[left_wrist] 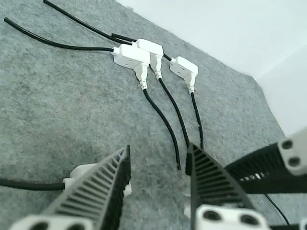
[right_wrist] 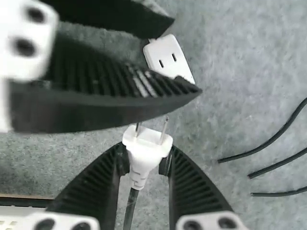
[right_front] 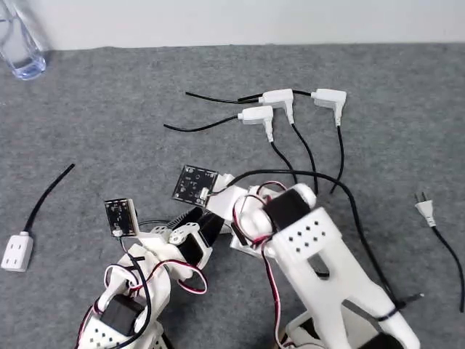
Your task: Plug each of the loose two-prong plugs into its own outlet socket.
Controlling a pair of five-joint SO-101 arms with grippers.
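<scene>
Pinched by its body between the narrowed jaws of the right gripper (right_wrist: 144, 152): a white moulded two-prong plug (right_wrist: 143, 141) on a black cord, long axis in line with the jaws, both metal prongs pointing straight ahead. Just beyond the prongs and lying across their path, one black ribbed jaw of the left gripper (left_wrist: 159, 149), about half open and gripping nothing. Past that jaw, near the prongs but apart from them, a white rectangular outlet socket block (right_wrist: 165, 57), slotted face showing, long axis roughly continuing the plug's, a little skewed. Looks set for a short straight push forward once clear of the crossing jaw; otherwise likely to snag the prongs. Nearer the socket: the left arm; carrying the plug: the right. Farther out on the grey felt worktop (right_front: 109, 94), toward the middle of the far edge, three white plug-and-socket pairs (right_front: 276, 97) joined; by the left edge a second loose white socket (right_front: 16, 251); by the right edge another loose white plug (right_front: 425, 209).
</scene>
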